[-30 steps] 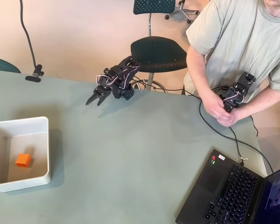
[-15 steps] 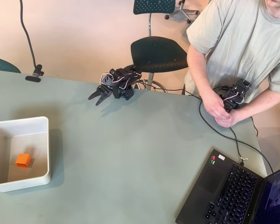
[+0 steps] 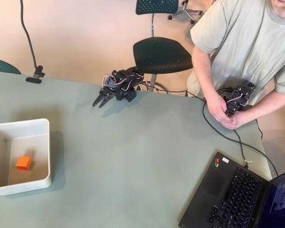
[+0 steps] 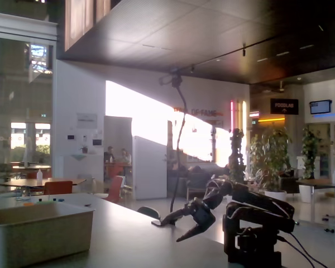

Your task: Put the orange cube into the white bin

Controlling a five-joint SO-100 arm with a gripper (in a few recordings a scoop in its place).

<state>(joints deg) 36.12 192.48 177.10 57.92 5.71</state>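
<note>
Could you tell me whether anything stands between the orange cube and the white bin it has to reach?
Nothing does: the orange cube already lies inside the white bin. The gripper hangs open and empty by the table's far edge, bare table between it and the bin.

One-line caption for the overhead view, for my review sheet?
Orange cube rests inside the white bin; the open gripper hovers far off, empty.

Orange cube (image 3: 23, 163) lies flat inside white bin (image 3: 43, 152), near its left-center floor in overhead view. Bin sits upright on table's left side.
</note>
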